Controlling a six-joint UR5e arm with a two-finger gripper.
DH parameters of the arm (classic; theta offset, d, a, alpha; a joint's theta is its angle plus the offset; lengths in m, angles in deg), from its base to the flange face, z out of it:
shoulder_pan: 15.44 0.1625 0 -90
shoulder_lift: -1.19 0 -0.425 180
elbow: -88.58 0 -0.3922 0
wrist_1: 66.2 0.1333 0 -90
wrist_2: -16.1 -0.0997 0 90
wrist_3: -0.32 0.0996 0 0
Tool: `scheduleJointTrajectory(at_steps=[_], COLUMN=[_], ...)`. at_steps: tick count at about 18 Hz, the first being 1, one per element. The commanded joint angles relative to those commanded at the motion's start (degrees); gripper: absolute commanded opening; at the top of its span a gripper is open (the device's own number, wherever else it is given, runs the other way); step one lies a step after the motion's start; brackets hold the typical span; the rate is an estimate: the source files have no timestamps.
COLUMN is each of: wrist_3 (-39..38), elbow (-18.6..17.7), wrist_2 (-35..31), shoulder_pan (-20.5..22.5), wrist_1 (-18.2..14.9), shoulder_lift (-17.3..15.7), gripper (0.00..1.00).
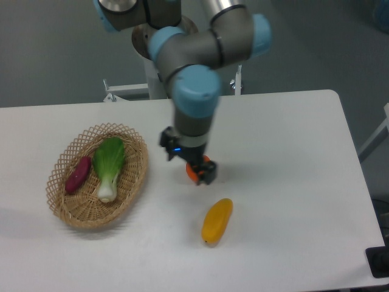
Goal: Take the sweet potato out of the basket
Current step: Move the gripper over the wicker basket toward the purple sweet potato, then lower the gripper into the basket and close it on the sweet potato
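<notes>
Well to the left of the jaws, the sweet potato point(78, 174) lies along the left inner wall of the basket point(135, 182), just beside a leafy green vegetable point(109, 164), so access is narrowed on that side. The gripper point(199, 169) is closed around a round orange point(194, 171) above the table point(292, 182), and appears occupied. Below it a yellow-orange fruit point(217, 221) lies; bare table separates jaws and basket.

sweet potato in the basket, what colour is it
Reddish-purple. The sweet potato lies on the left side of the tan wicker basket, seen in the fixed camera view.
</notes>
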Motion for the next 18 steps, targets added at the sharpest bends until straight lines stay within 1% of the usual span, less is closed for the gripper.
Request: scheduleJointTrajectory(at_steps=[2, 5, 8, 11, 14, 18], wrist_3=[-1.58, -3.00, -3.26, -5.54, -7.04, -7.13], elbow=[-0.09, -0.35, -1.40, -1.58, -1.58, -2.02], wrist_2=[0.00, 0.00, 0.00, 0.17, 2.72, 2.81], shoulder_pan=[-3.34, -6.77, -9.33, -12.49, -14.16, -15.48], wrist_1=[1.85, 4.22, 4.58, 4.67, 5.46, 5.46], shoulder_lift=[1.23, 3.51, 5.10, 6.07, 7.12, 9.23], gripper=[1.00, 1.00, 1.00, 1.00, 1.00, 1.00])
